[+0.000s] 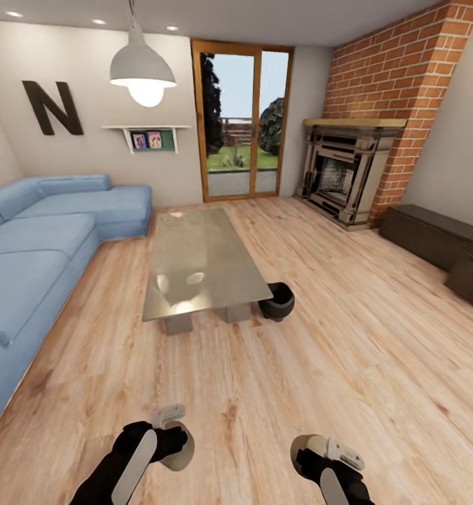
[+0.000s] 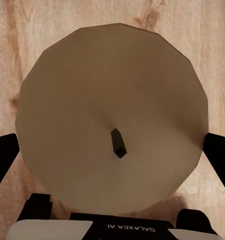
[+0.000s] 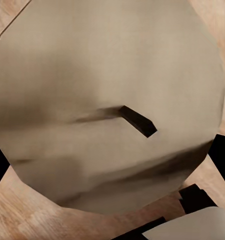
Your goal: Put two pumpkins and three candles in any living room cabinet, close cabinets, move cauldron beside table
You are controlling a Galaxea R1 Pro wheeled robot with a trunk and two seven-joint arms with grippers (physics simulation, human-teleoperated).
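My left gripper is shut on a candle, a squat cylinder with a tan round top and a dark wick, held between both black fingers above the wood floor. A second candle of the same look sits in my right gripper, which is shut on it. The black cauldron stands on the floor beside the near right corner of the glass table. The dark brown cabinet runs low along the right wall, a drawer at its near end standing open. The pumpkins are out of view.
A blue sofa lines the left side. A brick fireplace and a glass door stand at the back. The cabinet's open drawer sits at the right edge. Open wood floor lies between me and the cabinet.
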